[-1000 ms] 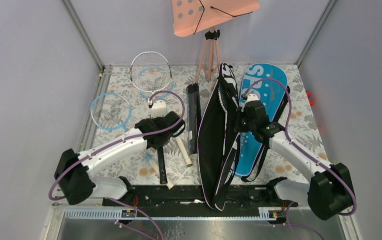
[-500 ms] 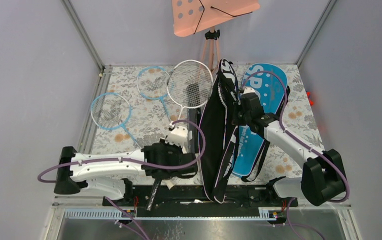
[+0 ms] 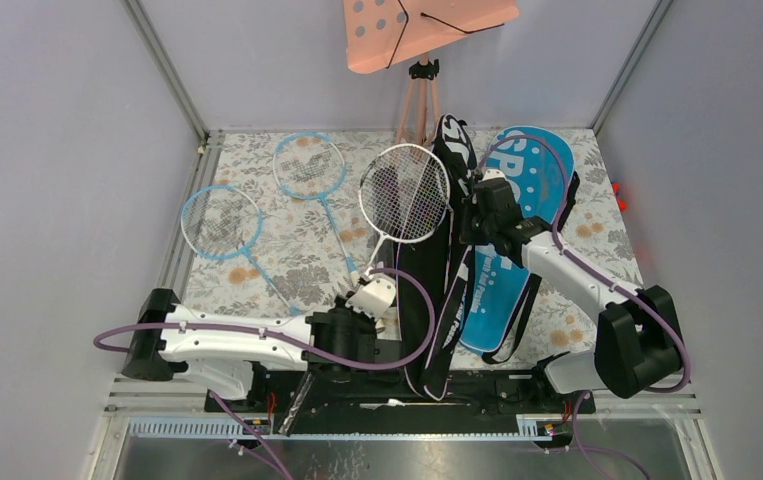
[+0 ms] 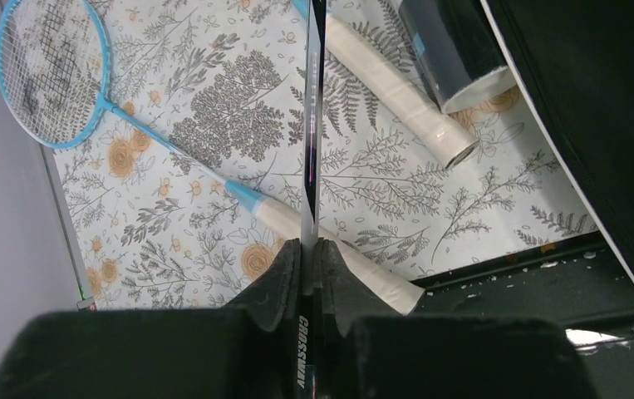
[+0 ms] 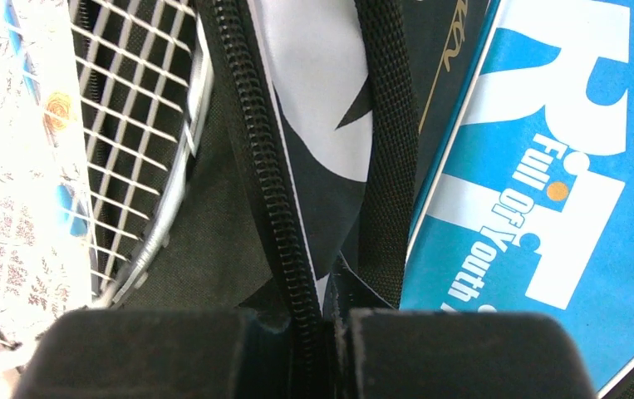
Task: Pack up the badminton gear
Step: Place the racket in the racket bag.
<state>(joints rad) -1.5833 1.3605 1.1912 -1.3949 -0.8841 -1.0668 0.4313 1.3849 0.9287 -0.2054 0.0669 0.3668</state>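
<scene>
the white racket had left the far-left part of the bench and swung right, so that its hoop stood beside the black bag. the left arm had drawn back toward the near edge.

the left end effector was closed tight on that racket's thin shaft, which ran straight out between the pads in the wrist view. the dark handle stuck out behind it, over the near rail. the hoop hung tilted above the tube, hiding much of it from above. the hoop's right rim overlapped the black bag's left edge; whether the two touched could not be told.

the right end effector was shut on the black bag's zip edge, pinching the fabric beside the teeth toward the bag's far end. the bag ran lengthways down the middle of the bench, its near end over the black base plate. the blue bag lay flat just right of it, partly under the right arm.

on the left of the bench lay the near blue racket, close to the left wall, and the far blue racket, farther back. both shafts pointed toward the near middle. two white-wrapped grips lay on the bench below the left wrist. a pink board on a tripod stood at the far wall.
</scene>
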